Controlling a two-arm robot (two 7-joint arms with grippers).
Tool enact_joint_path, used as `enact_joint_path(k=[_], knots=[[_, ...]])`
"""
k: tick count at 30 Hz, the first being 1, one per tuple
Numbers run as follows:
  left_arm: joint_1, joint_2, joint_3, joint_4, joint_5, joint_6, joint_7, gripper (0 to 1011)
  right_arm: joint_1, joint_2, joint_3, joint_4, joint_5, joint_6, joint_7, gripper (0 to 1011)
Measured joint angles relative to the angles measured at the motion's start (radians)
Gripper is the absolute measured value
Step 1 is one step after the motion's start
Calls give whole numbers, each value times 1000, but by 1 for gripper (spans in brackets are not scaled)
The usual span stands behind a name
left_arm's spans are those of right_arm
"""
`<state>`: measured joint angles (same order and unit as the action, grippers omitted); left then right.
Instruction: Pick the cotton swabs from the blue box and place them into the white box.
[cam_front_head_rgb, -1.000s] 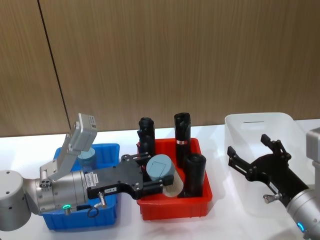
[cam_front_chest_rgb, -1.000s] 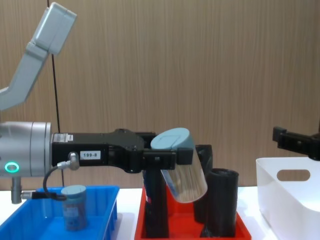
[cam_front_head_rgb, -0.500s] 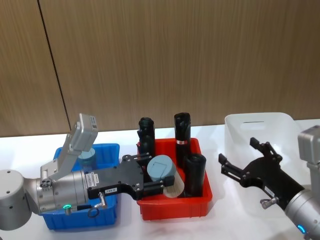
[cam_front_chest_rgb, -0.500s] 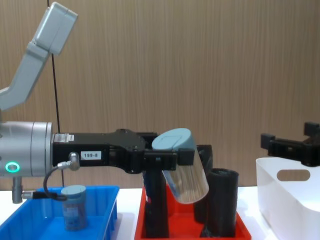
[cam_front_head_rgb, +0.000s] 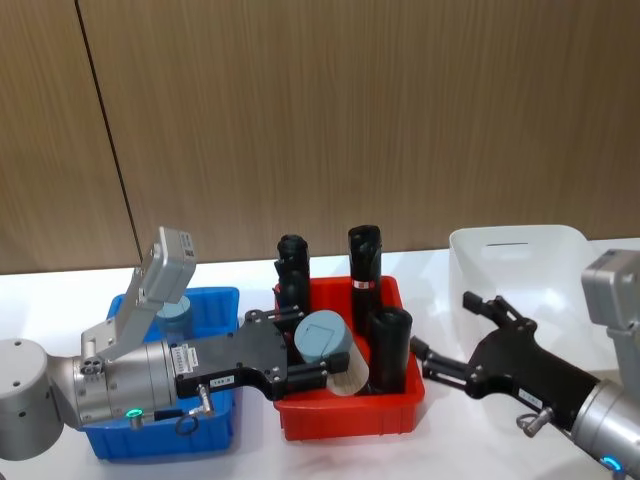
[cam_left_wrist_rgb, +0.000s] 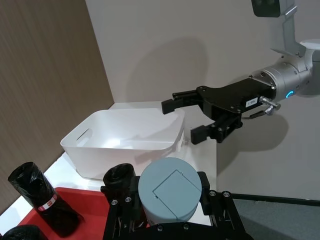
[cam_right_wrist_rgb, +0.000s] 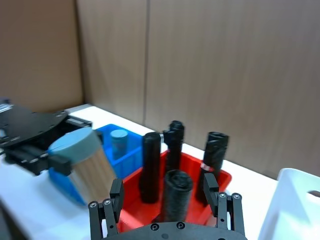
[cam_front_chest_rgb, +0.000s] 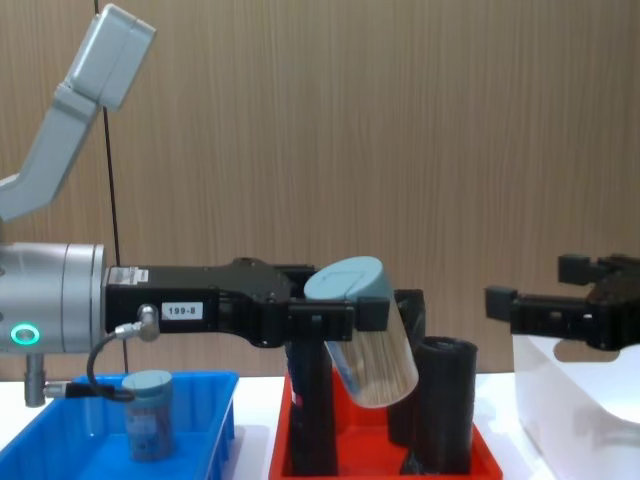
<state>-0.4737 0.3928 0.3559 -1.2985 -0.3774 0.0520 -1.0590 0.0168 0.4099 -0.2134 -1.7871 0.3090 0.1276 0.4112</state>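
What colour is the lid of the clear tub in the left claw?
The round lid is grey-blue, clearest in the left wrist view.

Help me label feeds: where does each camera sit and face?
Head: high, down on blue box, red tray, white box, left pincer, right pincer.
Chest: low, looking across; left pincer grips cotton swabs.
Left wrist: past its swabs toward right pincer, open.
Right wrist: over own fingers toward red tray.
Both wrists share the swabs.

Glossy smooth plastic white box
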Motion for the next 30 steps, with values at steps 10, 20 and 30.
enact_joint_path(k=[10, 20, 30], knots=[[0, 0, 0, 0, 0, 0, -1, 666, 24, 26, -3, 3, -7, 28, 142, 1002], [0, 0, 0, 0, 0, 0, -1, 666, 53, 26, -23, 23, -39, 46, 236, 1002], [0, 0, 0, 0, 0, 0, -1, 666, 83, 8, -45, 57, -65, 40, 272, 1002]])
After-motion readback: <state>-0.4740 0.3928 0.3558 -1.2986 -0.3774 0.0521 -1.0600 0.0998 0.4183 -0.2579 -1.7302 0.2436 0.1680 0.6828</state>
